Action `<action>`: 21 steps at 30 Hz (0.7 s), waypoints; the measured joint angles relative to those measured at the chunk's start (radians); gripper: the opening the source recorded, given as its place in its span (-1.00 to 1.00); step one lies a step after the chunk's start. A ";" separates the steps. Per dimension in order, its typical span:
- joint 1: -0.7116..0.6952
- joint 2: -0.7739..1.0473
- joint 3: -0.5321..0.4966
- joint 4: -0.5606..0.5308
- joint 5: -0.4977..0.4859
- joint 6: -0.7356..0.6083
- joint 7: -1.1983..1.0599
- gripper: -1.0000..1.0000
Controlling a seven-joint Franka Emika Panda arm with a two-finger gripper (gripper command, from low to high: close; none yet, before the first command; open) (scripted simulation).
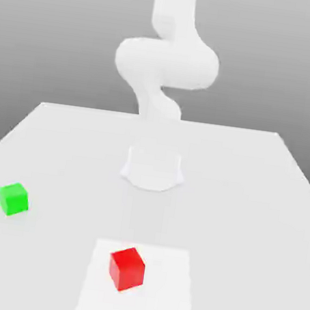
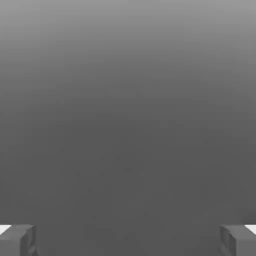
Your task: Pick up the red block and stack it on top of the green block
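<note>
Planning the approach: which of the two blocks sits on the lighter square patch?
The red block; the green block rests on plain table, off toward the exterior view's left.

The red block (image 1: 127,268) is a small, bright red cube with plain matte faces, sitting flat and upright in the lower centre of the exterior view, turned so that one vertical edge faces the camera. It rests on a paler square patch of the desk (image 1: 248,198). The green block (image 1: 13,198) is a bright green matte cube, a little smaller, lying flat at the left of the frame, slightly higher up than the red one. The two cubes are well apart, with nothing touching either.
</note>
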 joint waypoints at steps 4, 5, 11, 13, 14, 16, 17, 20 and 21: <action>-0.012 0.158 -0.002 -0.075 0.076 0.081 0.121 0.00; -0.016 0.196 0.002 -0.093 0.092 0.100 0.152 0.00; -0.046 0.418 0.038 -0.200 0.142 0.217 0.365 0.00; -0.059 0.490 0.054 -0.236 0.139 0.258 0.452 0.00; -0.066 0.526 0.060 -0.255 0.131 0.279 0.499 0.00; -0.078 0.596 0.069 -0.292 0.102 0.321 0.603 0.00; -0.084 0.631 0.070 -0.310 0.080 0.343 0.660 0.00; -0.100 0.730 0.059 -0.364 -0.019 0.407 0.851 0.00; -0.097 0.762 0.051 -0.369 -0.041 0.432 0.885 0.00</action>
